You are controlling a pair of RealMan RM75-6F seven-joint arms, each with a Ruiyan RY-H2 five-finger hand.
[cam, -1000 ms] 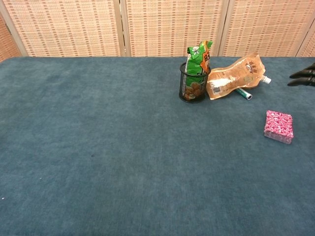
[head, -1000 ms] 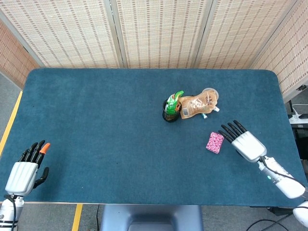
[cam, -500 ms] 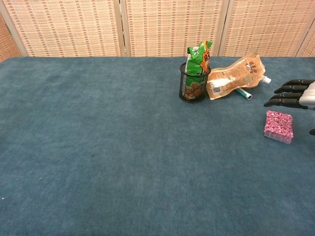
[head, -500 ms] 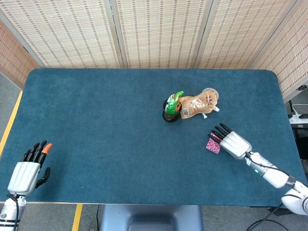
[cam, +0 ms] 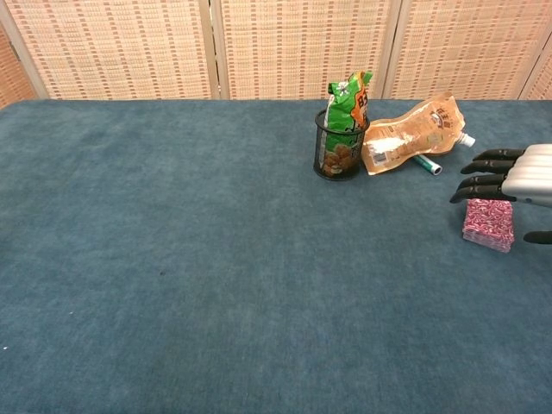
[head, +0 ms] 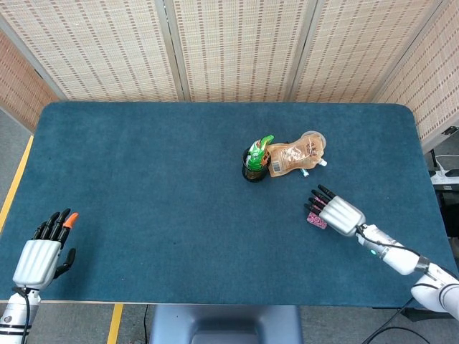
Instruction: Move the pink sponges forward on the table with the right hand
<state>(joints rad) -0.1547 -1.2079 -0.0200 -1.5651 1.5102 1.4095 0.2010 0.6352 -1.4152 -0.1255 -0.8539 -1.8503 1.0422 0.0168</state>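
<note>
1. The right hand lay at the lower right of the head view, its white back up and its dark fingers stretched out and spread apart, holding nothing.
2. The pink sponges sat on the blue table partly under that hand in the head view, with only a small pink corner showing past the fingers.
3. In the chest view the same right hand hovered at the right edge of the frame just above the stack of pink sponges; its fingers reached leftward over the stack's top, and the thumb showed as a dark tip lower at the frame edge.
4. Whether the hand actually touched the sponges could not be told from either view.
5. The left hand rested at the lower left of the head view near the table's near edge, fingers extended and a little apart, one tip orange, holding nothing; the chest view did not show it.
6. Near the middle right of the table stood a black mesh cup with a green snack bag upright inside it.
7. A tan pouch lay tilted against the cup's right side, with a teal pen poking out from under it.
8. The sponges lay below and right of that cluster, well apart from it.
</note>
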